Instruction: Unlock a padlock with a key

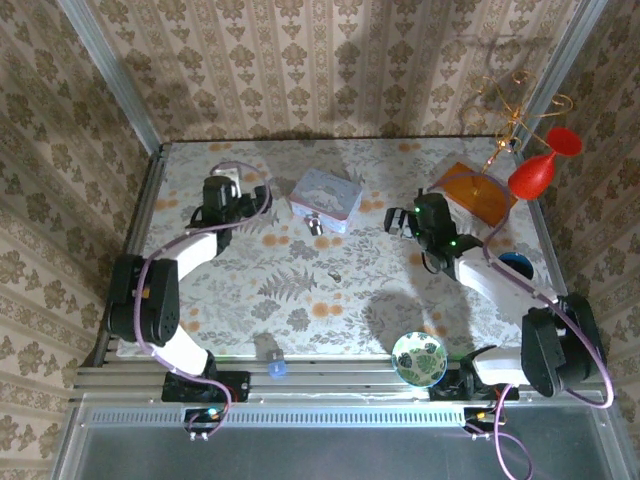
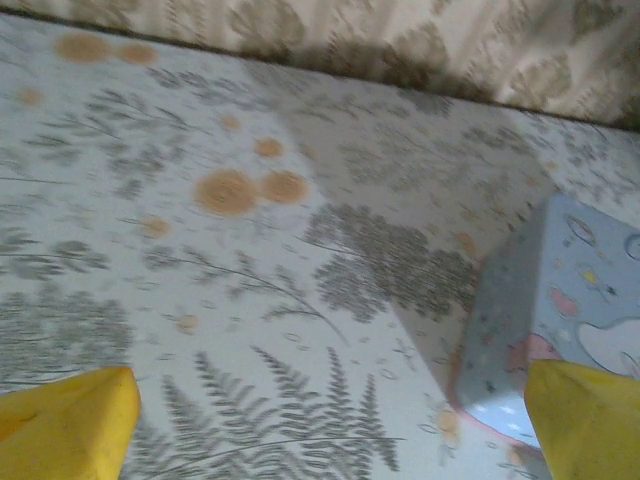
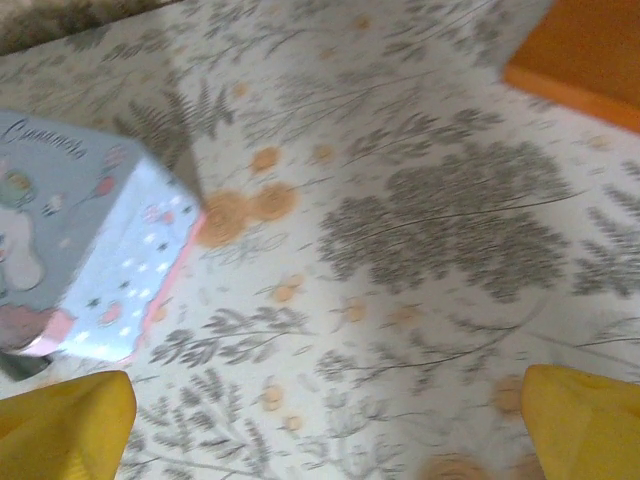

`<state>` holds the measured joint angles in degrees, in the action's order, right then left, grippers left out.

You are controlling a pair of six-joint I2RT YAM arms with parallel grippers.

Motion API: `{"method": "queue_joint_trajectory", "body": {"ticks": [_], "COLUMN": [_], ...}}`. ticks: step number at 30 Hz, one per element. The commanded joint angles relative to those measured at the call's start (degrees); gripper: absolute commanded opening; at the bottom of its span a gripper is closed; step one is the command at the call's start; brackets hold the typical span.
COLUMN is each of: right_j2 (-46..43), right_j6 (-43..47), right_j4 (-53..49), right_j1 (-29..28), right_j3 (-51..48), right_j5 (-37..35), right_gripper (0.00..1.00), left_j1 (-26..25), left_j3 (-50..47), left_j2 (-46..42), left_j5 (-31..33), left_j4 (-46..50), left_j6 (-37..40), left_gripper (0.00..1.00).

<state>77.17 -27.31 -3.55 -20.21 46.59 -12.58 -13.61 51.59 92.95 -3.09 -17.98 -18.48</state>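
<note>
Wide open and empty, the left claw (image 1: 258, 197) and right claw (image 1: 396, 221) stand at the approach step; next probably comes a precise pinch of the small dark metal padlock (image 1: 315, 227) toward the far edge of the surface (image 1: 250, 300), the tiny silvery key (image 1: 335, 270) lying mid-surface.

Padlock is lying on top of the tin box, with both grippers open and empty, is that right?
Not on top. The top view shows the padlock hanging on the near side of the tin box. The left gripper and the right gripper are open and empty.
</note>
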Motion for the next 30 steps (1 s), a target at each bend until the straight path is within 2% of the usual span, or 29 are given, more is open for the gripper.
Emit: {"method": "queue_joint_trajectory", "body": {"ticks": [1, 5, 8, 12, 22, 27, 30], "right_j2": [5.0, 11.4, 15.9, 22.0, 35.6, 40.8, 42.2], "right_j6": [-4.8, -6.8, -8.2, -9.3, -10.4, -8.6, -6.8], "right_j4": [-2.3, -1.5, -0.1, 0.7, 0.5, -2.1, -2.8], "right_j1": [-2.3, -4.0, -4.3, -4.3, -4.3, -4.5, -5.3], "right_j3": [4.2, 8.9, 12.7, 18.8, 30.8, 36.2, 37.9], "right_j5": [3.2, 4.8, 6.4, 9.0, 14.1, 17.0, 18.1], "right_gripper": [1.00, 1.00, 1.00, 0.98, 0.77, 0.57, 0.54], "left_j1": [-1.8, -4.9, -6.8, -7.4, -8.1, -9.6, -10.1], "left_j3": [4.8, 9.9, 15.0, 19.1, 18.9, 17.6, 16.3], "left_j2": [3.5, 8.7, 13.3, 17.6, 20.0, 21.0, 20.4], "left_j5": [-5.5, -5.9, -6.3, -8.2, -10.5, -9.9, -9.8], "left_j4": [1.7, 2.6, 4.8, 6.5, 5.0, 4.2, 3.4], "left_j6": [-3.1, -4.0, -3.8, -4.4, -7.0, -7.4, -7.8], "left_gripper": [1.00, 0.99, 0.87, 0.78, 0.59, 0.53, 0.49]}}
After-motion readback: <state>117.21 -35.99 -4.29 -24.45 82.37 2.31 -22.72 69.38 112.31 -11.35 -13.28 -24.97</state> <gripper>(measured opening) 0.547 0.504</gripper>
